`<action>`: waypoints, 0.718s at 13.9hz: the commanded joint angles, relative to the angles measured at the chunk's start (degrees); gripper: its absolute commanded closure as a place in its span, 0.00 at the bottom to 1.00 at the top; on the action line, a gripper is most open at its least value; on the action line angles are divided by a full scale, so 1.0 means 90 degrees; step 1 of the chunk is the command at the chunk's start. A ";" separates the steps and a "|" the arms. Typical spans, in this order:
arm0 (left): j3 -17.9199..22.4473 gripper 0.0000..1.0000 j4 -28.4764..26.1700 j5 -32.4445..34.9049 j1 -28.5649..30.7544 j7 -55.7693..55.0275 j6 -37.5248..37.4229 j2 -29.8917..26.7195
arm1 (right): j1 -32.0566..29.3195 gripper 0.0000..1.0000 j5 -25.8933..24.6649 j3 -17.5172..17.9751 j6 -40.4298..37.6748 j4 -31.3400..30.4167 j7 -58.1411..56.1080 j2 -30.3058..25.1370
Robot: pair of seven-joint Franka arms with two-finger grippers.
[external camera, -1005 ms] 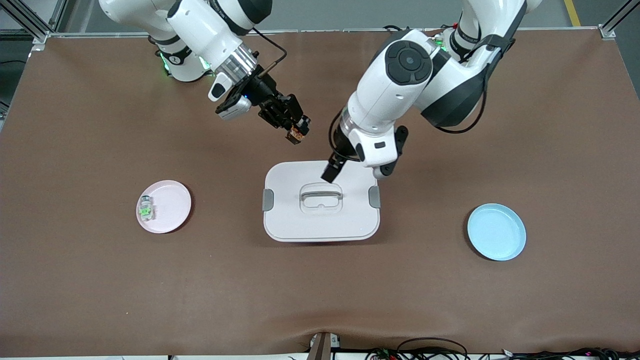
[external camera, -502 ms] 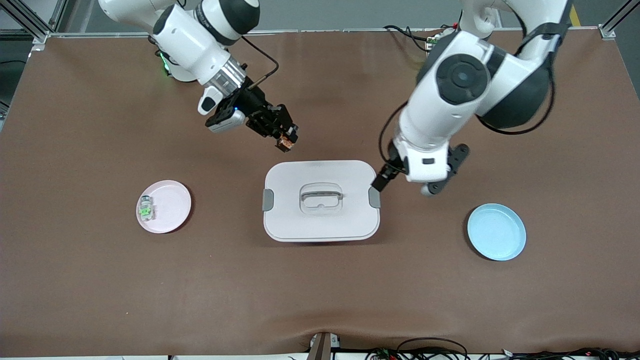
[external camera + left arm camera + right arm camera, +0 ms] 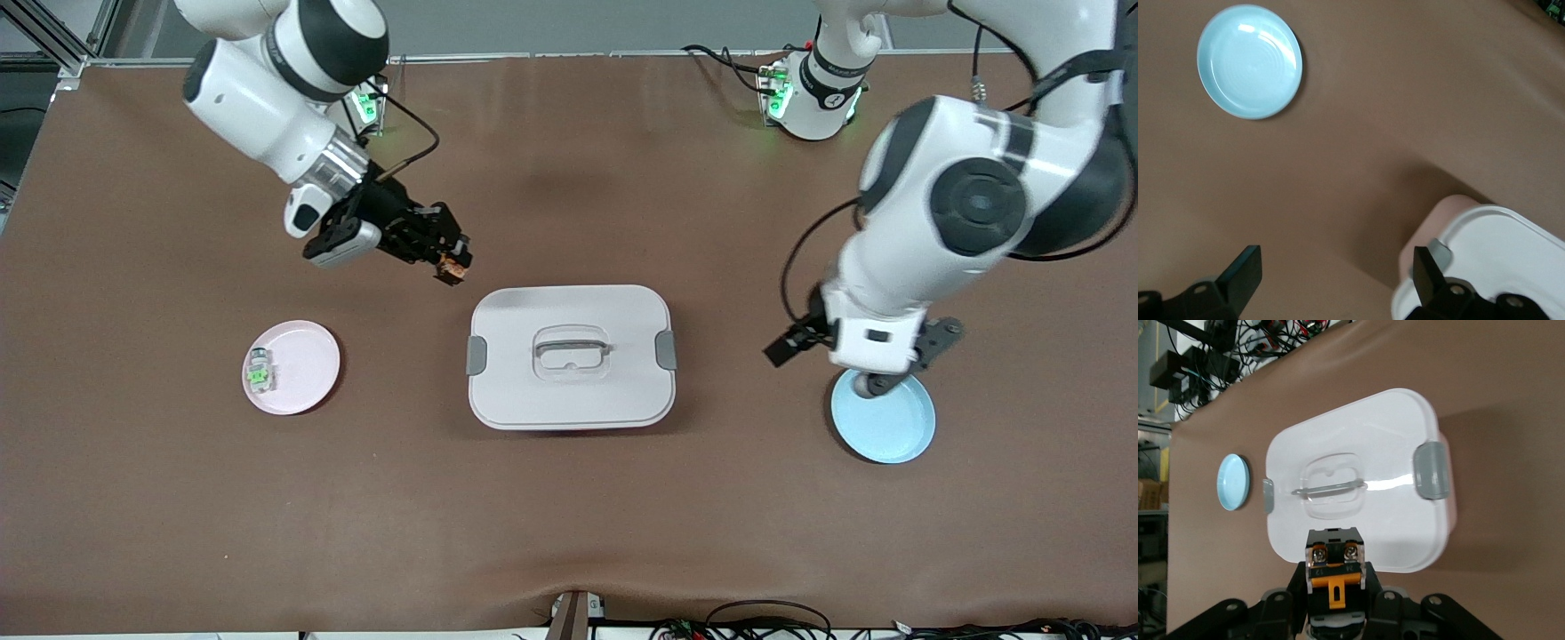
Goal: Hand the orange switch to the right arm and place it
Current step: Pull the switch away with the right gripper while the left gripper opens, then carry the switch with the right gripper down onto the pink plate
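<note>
I work over a wide table (image 3: 178, 498) covered in a matte brown sheet that wrinkles slightly along the edge nearest the front camera, where a tangle of cables (image 3: 756, 622) hangs off. Grey floor and aluminium frame posts (image 3: 53, 36) show past the table's top edge, beside the two bases with their green lights. My right gripper (image 3: 449, 264) hangs over bare brown surface close to the corner of the white lidded box (image 3: 569, 400) that sits at the middle of the table, and its fingers are clamped on the orange switch (image 3: 453, 267); in my right wrist view the switch (image 3: 1333, 577) sits upright between my fingers (image 3: 1300, 583), its two screw heads and orange tab facing the camera, with the box lid (image 3: 1391, 440), its grey side clips and recessed handle spread out below. My left gripper (image 3: 782, 348) hangs over the brown sheet between the box and the light blue plate (image 3: 889, 431), its jaws spread wide with nothing between them; my left wrist view shows the two black fingertips (image 3: 1241, 273) apart over bare cloth, with the blue plate (image 3: 1249, 61) and a corner of the box (image 3: 1498, 247). Toward my right arm's end lies a pink plate (image 3: 307, 378) carrying a small clear part with green markings (image 3: 259, 372).
</note>
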 commanded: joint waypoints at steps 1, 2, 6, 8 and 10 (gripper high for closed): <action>-0.0031 0.00 -0.0226 0.0155 0.0626 0.1183 -0.0251 -0.0371 | -0.0581 1.00 -0.0814 0.0084 -0.0738 -0.0005 -0.0270 -0.0259; -0.0041 0.00 -0.0197 0.0233 0.0860 0.1555 -0.0261 -0.0410 | -0.0756 1.00 -0.1127 0.0084 -0.1021 0.0024 -0.0290 -0.0288; -0.0031 0.00 -0.0148 0.0253 0.1466 0.2952 -0.0261 -0.0567 | -0.1440 1.00 -0.1772 0.0084 -0.2115 0.0346 -0.0797 -0.0338; -0.0060 0.00 -0.0148 0.0243 0.1838 0.3819 -0.0261 -0.0655 | -0.1714 1.00 -0.2513 0.0094 -0.2565 0.0493 -0.1002 -0.0328; -0.0050 0.00 -0.0177 0.0233 0.2063 0.4553 -0.0290 -0.0840 | -0.1861 1.00 -0.3100 0.0094 -0.2829 0.0571 -0.1372 -0.0308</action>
